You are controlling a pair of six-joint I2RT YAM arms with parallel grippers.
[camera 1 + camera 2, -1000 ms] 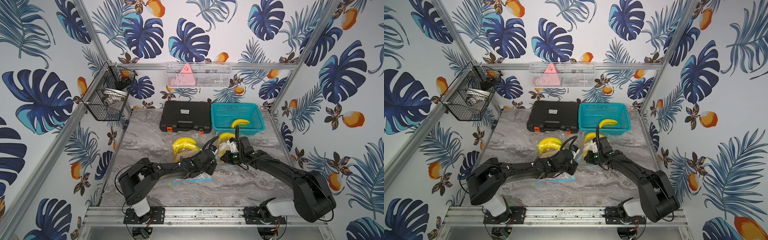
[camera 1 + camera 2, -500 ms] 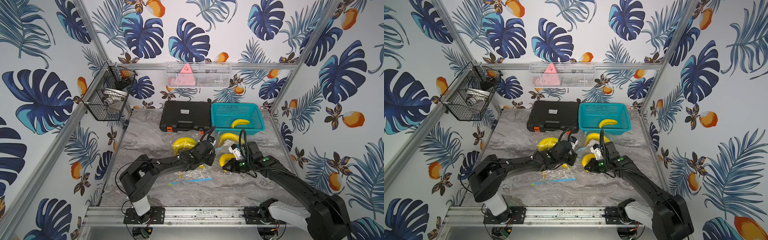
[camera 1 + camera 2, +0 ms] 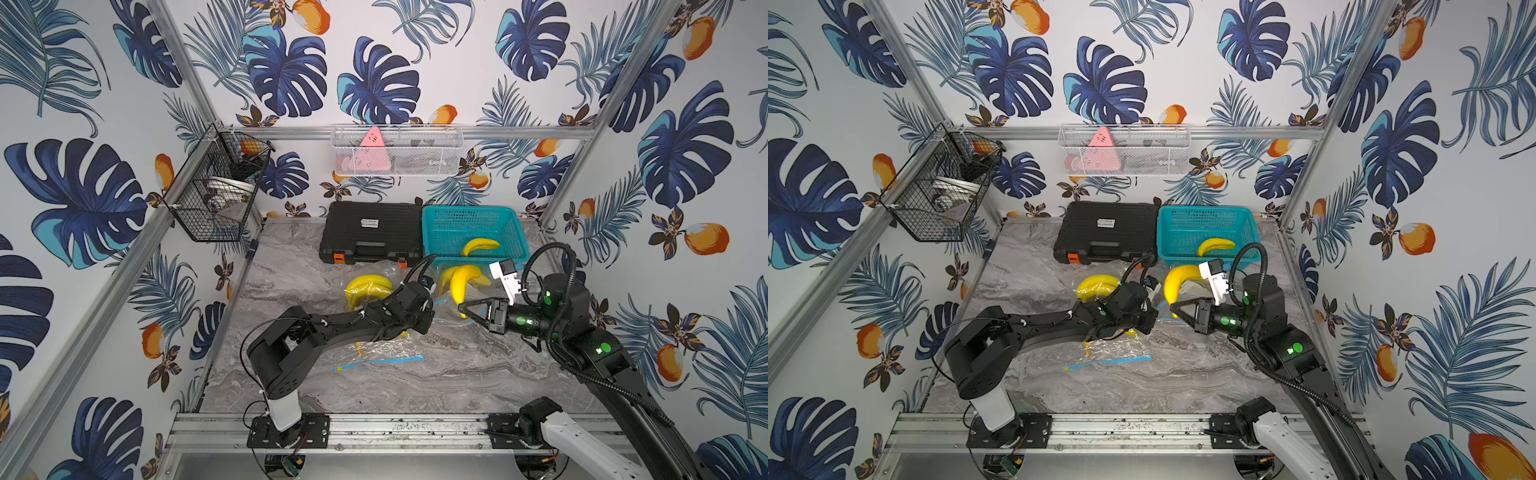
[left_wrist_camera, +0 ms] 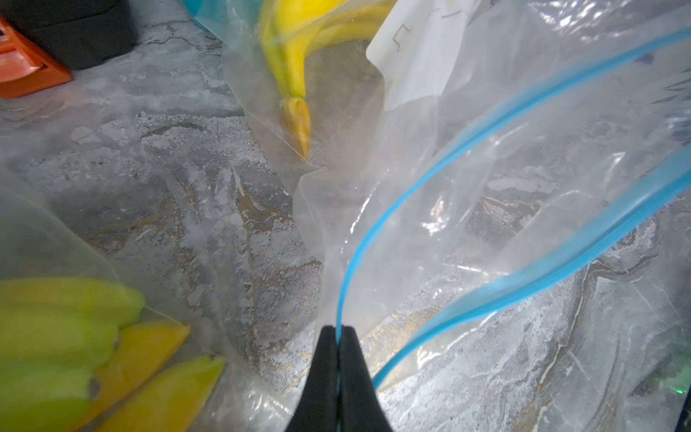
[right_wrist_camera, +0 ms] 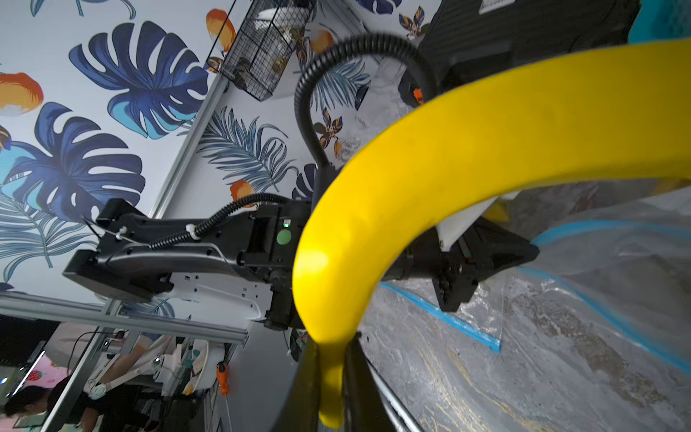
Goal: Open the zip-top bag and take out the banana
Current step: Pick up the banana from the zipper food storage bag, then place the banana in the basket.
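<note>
The front strip of the table [image 3: 457, 382] lies bare, save a flat bag [image 3: 390, 351] just in front of the left arm [image 3: 332, 328], which spans the middle. At the back, black case [image 3: 372, 232] and teal basket [image 3: 469, 209] stand side by side. A bagged banana bunch [image 3: 368, 286], the open bag [image 4: 486, 187] and the raised banana [image 3: 457, 284] crowd the centre. The gap between left gripper [image 4: 338, 333] and right gripper [image 3: 460, 306] is wide, mostly in height.
</note>
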